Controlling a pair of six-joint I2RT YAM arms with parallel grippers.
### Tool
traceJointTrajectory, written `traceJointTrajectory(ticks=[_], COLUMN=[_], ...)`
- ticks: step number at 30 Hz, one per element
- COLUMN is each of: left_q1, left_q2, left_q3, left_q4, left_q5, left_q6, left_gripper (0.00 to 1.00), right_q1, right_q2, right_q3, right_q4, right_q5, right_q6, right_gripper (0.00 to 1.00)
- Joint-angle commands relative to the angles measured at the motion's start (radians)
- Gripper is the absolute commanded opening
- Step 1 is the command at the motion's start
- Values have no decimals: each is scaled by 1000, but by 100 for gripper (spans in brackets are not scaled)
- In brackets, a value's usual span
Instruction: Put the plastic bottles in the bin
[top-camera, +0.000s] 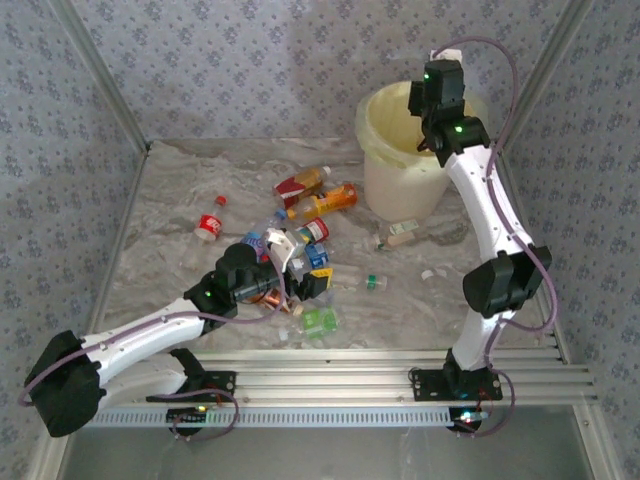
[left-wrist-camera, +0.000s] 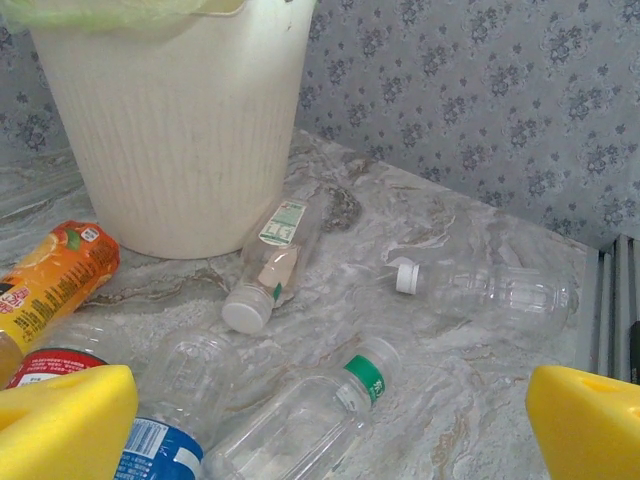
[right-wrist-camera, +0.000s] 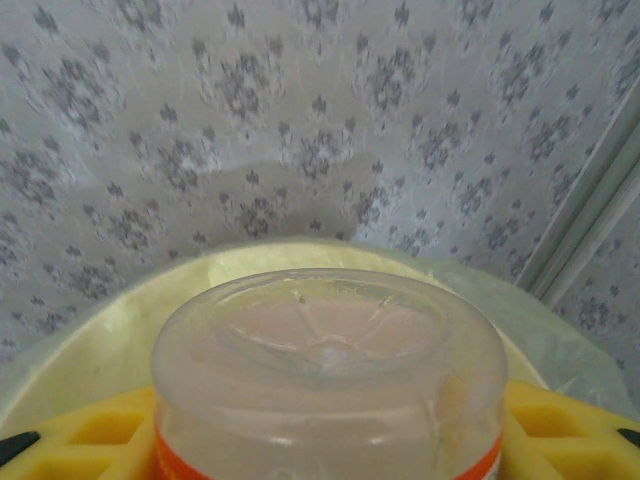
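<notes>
Plastic bottle (right-wrist-camera: 330, 370), translucent, round-bottomed, ribbed pale bin (left-wrist-camera: 180, 130)

bin (top-camera: 395, 175) pale yellow. wall (top-camera: 250, 70) grey-blue, repeating floral print. table (top-camera: 170, 200) marbled grey-white. finger pads (left-wrist-camera: 65, 425) bright yellow. orange-banded bottle (right-wrist-camera: 330, 350) otherwise clear. juice bottle (left-wrist-camera: 50, 280) orange label. 1 green-ring bottle (left-wrist-camera: 300, 425) clear body. several red-label bottles (top-camera: 209, 226). arms (top-camera: 480, 200) white, black joints.

Overhead view looks down from behind; both wrist views closely share the bin (left-wrist-camera: 180, 150)
</notes>
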Motion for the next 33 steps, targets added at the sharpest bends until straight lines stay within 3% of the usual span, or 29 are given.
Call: traceJointTrajectory(ticks=[1,14,33], left_q1=[-5,-5,-6], left_q2=[11,53,59], left_q3=[4,17,23], left_q4=[4,7,-1], left_q5=[-8,20,32], left_q6=[-3,2,8], left_gripper=[100,100,100], right_q1=[-24,-78,-89], right_q2=[32,228,389], right_q3=[45,226,347], right_q4=[-72,-322,-475], right_q5=[-89,-287,-370], right_q6=[46,120,178], right_gripper=[53,54,57])
